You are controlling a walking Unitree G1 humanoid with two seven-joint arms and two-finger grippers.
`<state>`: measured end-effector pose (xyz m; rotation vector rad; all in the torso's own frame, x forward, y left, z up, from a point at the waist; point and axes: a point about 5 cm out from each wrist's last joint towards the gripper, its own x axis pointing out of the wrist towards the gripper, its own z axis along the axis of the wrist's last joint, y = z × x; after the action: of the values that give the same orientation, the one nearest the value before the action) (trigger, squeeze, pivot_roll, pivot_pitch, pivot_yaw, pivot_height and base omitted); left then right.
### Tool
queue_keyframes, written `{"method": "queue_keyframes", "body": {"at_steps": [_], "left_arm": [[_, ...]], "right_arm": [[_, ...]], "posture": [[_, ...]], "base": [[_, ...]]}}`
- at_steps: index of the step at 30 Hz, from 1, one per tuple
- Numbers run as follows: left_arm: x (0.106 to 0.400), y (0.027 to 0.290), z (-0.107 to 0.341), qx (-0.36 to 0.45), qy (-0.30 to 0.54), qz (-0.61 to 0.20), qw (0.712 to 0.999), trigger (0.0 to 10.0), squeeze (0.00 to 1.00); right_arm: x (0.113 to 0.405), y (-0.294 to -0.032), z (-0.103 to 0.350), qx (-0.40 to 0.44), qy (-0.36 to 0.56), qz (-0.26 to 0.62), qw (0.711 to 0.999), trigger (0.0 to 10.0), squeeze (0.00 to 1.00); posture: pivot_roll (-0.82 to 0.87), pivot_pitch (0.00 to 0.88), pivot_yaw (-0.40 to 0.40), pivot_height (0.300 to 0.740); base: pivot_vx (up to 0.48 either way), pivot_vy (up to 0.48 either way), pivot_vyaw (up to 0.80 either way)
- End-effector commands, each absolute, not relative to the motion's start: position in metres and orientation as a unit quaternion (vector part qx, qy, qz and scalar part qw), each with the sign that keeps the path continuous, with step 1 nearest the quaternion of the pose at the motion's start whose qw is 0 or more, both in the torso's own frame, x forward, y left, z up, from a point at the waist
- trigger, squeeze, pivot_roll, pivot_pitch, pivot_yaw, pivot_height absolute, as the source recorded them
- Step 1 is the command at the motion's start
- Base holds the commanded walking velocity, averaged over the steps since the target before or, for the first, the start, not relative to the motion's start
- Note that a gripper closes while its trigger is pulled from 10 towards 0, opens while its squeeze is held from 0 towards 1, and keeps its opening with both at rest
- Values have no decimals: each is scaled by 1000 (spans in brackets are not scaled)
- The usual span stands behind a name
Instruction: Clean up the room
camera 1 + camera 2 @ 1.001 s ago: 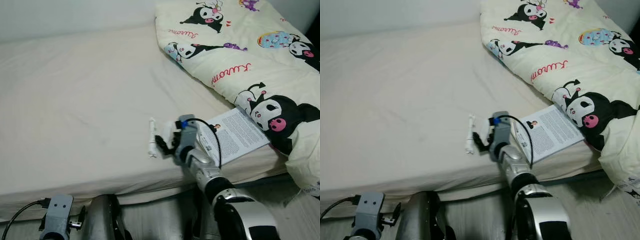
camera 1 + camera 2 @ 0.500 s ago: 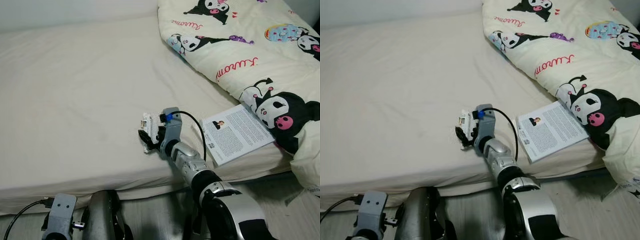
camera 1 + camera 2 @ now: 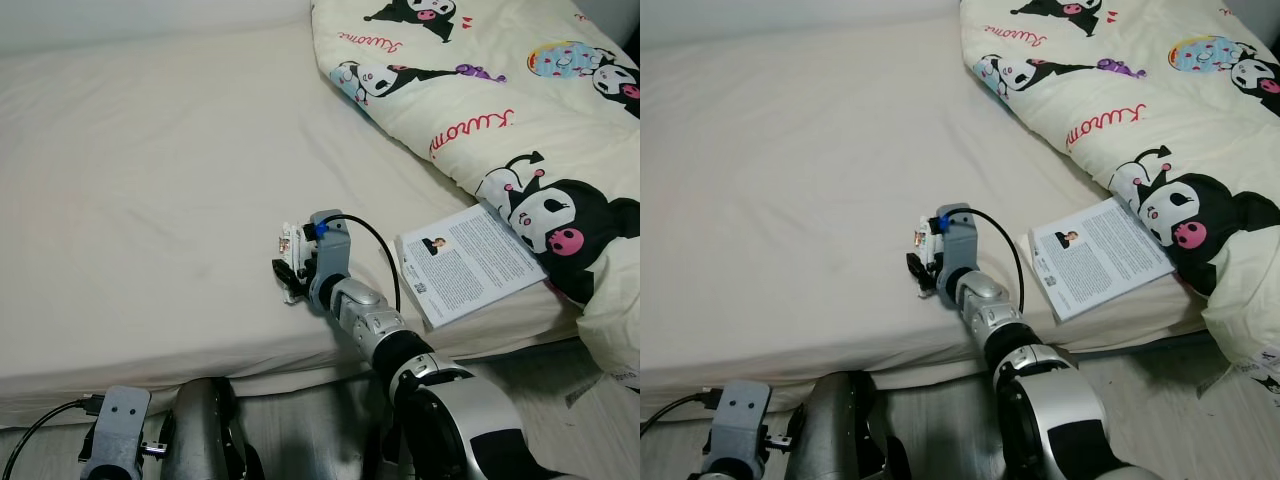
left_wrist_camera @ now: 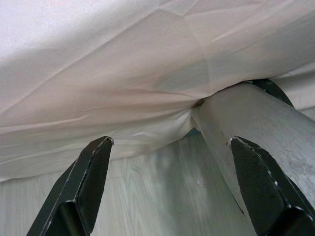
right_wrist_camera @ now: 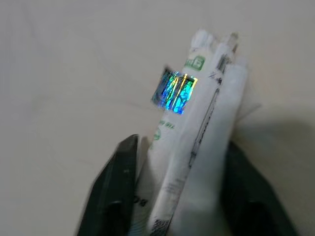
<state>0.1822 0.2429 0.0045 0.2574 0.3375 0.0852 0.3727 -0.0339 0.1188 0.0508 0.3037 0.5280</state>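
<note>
- The right gripper (image 3: 287, 274) is out over the near part of the bed (image 3: 150, 180), its silver arm reaching up from the lower right with a black cable looping off the wrist.
- Its two black fingers (image 5: 118, 182) are closed onto a white packet (image 5: 197, 128), one on each side of it (from the wrist camera the packet fills the gap between them).
- The packet is long and narrow, a crinkled white wrapper with green print, a barcode and a shiny rainbow sticker (image 5: 176, 88) near its far end.
- It sits near the front edge of the mattress, roughly midway along it; I cannot tell whether it lies on the sheet or is just off it.
- To the right of the gripper, well apart, a book (image 3: 470, 262) lies flat on the sheet, with dense text and a small portrait photo at one corner.
- The book's far corner touches a cream quilt (image 3: 480, 100) printed with black cartoon characters, heaped over the right side of the bed.
- The left gripper (image 4: 172, 196) hangs low beside the bed, fingers spread wide and holding nothing, aimed at draped sheet and pale wood-look floor (image 4: 162, 196).
</note>
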Motion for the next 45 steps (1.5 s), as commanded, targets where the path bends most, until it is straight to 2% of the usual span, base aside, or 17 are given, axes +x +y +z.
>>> {"method": "queue_keyframes", "body": {"at_steps": [1,6,10,15,19,22,24,26,28,30,32,34,36,38,41,43,45], "left_arm": [[171,243,-7,124,204,44,970,10000,0],[173,241,-13,117,213,46,969,10000,0],[175,240,-23,114,233,47,965,10000,0],[180,240,-25,112,236,50,964,10000,0],[214,233,-17,77,215,68,971,10000,0],[226,234,-12,63,206,83,973,10000,0],[252,239,1,45,187,118,974,10000,0],[252,239,1,45,187,118,974,10000,0],[277,251,24,47,153,151,976,10000,0],[285,257,33,53,140,162,975,10000,0],[296,270,48,82,128,188,970,10000,0],[293,285,44,148,181,205,950,10000,0],[290,291,41,175,209,208,939,10000,0],[278,296,24,216,290,181,914,10000,0],[271,296,14,221,336,161,901,10000,0],[264,295,5,272,379,98,879,10000,0],[262,295,3,295,395,74,867,10000,0]], "right_arm": [[366,-32,104,8,188,258,948,0,0],[362,-44,91,-40,207,244,947,0,0],[363,-65,85,2,207,209,956,0,0],[365,-72,86,30,197,198,960,0,0],[375,-91,104,93,137,198,966,0,0],[378,-94,113,109,113,204,966,0,0],[382,-100,126,133,75,216,964,0,0],[382,-100,126,133,75,216,964,0,0],[382,-105,133,143,49,231,961,0,0],[381,-107,133,142,44,234,961,0,0],[379,-113,129,136,45,231,962,0,0],[378,-120,124,130,53,214,967,0,0],[378,-123,122,129,56,207,968,0,0],[378,-127,120,125,58,201,970,0,0],[378,-130,120,121,59,196,971,0,0],[379,-133,122,122,58,196,971,0,0],[379,-134,122,123,57,196,971,0,0]], "posture": [[112,345,29,510],[100,331,26,510],[66,279,18,510],[55,259,12,510],[9,179,-12,510],[-11,142,-18,510],[-54,78,-20,515],[-54,78,-20,515],[-77,29,-10,525],[-79,15,-8,530],[-81,0,-5,545],[-82,0,-1,555],[-82,0,-1,560],[-83,0,0,570],[-82,0,-4,580],[-79,0,-10,590],[-76,0,-12,595]], "base": [[0,0,0],[0,0,0],[0,0,0],[0,0,0],[0,0,0],[0,0,0],[0,0,0],[0,0,0],[0,0,0],[0,0,0],[0,0,0],[0,0,0],[0,0,0],[0,0,0],[-277,0,0],[-480,0,0],[-480,0,0]]}}
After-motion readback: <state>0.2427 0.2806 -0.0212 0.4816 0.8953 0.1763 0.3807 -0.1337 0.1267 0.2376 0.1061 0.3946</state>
